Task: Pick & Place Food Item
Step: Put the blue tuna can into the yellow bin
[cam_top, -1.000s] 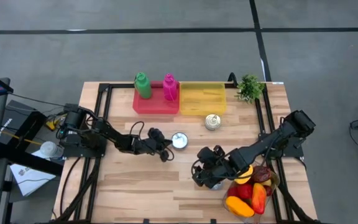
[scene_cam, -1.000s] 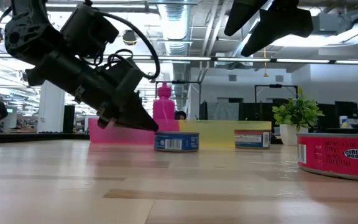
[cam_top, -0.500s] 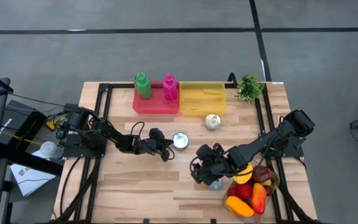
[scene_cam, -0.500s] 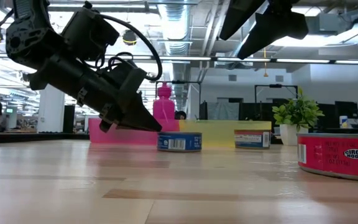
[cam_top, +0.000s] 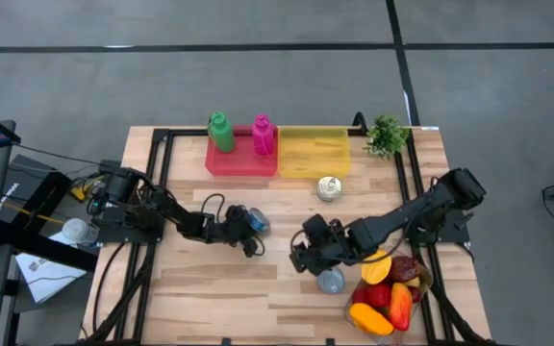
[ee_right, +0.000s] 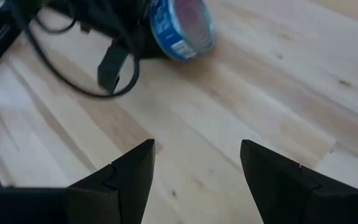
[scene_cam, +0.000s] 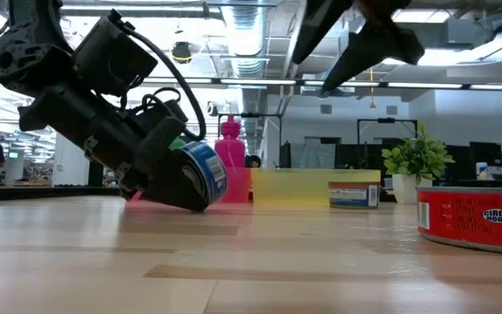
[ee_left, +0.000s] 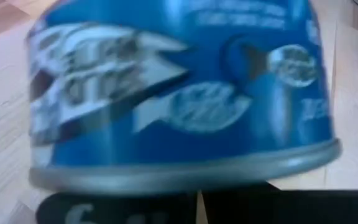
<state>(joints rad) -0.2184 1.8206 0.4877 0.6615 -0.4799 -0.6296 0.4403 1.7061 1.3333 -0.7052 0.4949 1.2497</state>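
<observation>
The blue fish can [cam_top: 255, 220] sits in the left end effector [cam_top: 248, 223], clamped and tipped up on edge near the middle of the worktop [cam_top: 210, 279], its short axis tilted so one flat end faces up and toward the right arm (label fills the left wrist view). The right end effector [cam_top: 301, 252] hovers just beside it, fingers apart and holding nothing. A gold-lidded can [cam_top: 329, 187] stands near the yellow bin [cam_top: 313, 152]; a red can [scene_cam: 476, 218] lies well apart.

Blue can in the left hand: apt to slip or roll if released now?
Probably rigid: the blue can looks like metal with a rimmed edge. It sits tilted in the left hand, so it may roll or flop flat if dropped. The glossy label could be slippery.
</observation>
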